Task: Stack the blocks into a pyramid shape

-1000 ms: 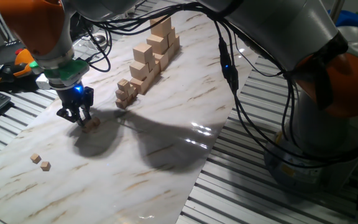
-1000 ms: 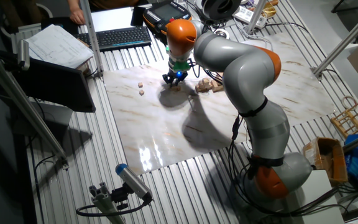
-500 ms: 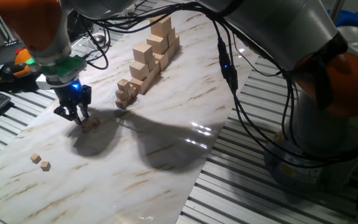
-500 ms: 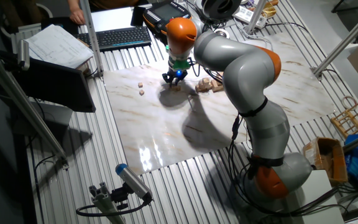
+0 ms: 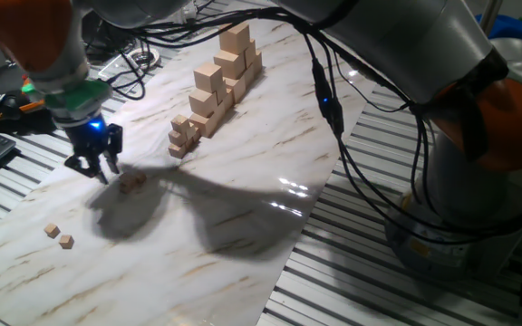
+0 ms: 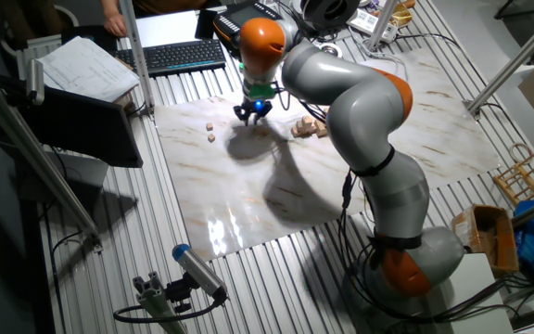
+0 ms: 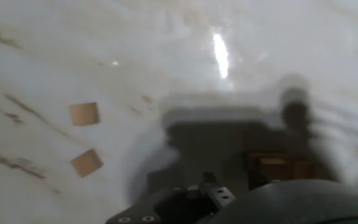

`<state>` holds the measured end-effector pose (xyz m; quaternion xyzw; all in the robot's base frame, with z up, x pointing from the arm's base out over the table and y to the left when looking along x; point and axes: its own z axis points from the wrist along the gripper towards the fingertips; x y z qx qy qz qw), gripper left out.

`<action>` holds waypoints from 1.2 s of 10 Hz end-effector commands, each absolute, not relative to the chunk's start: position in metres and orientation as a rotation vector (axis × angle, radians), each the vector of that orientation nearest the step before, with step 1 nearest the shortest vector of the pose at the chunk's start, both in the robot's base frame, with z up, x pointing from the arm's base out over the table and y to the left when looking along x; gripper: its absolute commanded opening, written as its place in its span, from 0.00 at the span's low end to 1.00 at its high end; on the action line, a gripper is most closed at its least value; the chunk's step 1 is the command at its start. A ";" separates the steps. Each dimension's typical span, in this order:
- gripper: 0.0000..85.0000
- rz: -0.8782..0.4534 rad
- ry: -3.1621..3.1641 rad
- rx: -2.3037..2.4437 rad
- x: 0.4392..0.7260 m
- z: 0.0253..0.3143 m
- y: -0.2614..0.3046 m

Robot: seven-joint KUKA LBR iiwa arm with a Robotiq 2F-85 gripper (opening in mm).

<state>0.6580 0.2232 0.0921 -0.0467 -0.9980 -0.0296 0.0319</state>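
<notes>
On the marble tabletop (image 5: 243, 181) your end effector (image 5: 93, 167) hangs empty, fingers slightly apart, beside the started pile (image 5: 132, 181); next, fetch the two blocks (image 5: 59, 235) near the corner.

Matt, light-tan wooden blocks (image 5: 59, 235) lie on a glossy marble-patterned tabletop (image 5: 243, 172) that mirrors overhead light; ribbed metal slats (image 5: 352, 272) frame its edges. The gripper (image 5: 93, 166) looks dark, matt plastic.
</notes>
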 end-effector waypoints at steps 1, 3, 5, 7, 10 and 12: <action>0.40 -0.108 -3.071 -0.158 0.657 0.096 0.243; 0.40 -0.133 -3.067 -0.183 0.655 0.098 0.268; 0.40 -0.173 -3.068 -0.211 0.650 0.096 0.292; 0.40 -0.200 -3.075 -0.231 0.645 0.087 0.311; 0.40 -0.248 -3.063 -0.252 0.641 0.076 0.327; 0.40 -0.190 -3.018 -0.512 0.641 0.068 0.335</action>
